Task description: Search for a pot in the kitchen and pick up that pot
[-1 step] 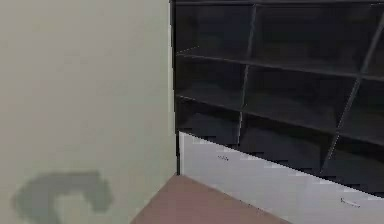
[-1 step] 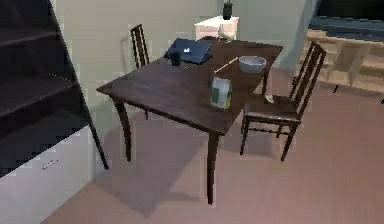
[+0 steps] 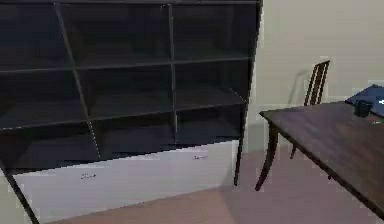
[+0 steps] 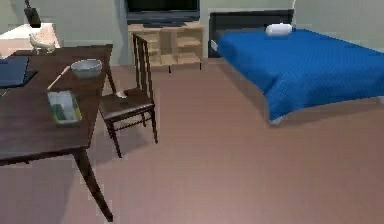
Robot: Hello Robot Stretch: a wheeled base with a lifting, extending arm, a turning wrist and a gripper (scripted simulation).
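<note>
A tall dark shelving unit (image 3: 120, 80) with bare shelves stands straight ahead in the forward view, with white drawers (image 3: 130, 178) along its base. A dark wooden table (image 3: 335, 140) reaches in from the forward view's right, and the same table (image 4: 40, 110) lies at the arm side view's left. On it rest a pale bowl (image 4: 86, 67), a greenish box-like item (image 4: 64, 106) and a dark flat item (image 4: 12, 72).
A wooden chair (image 4: 132, 95) stands at the table, and another chair (image 3: 316, 85) by the far wall. A bed with a blue cover (image 4: 305, 60) fills the arm side view's right, beside a low wooden stand (image 4: 170, 45) under a television (image 4: 160, 10). Bare brown floor (image 4: 220, 160) lies between.
</note>
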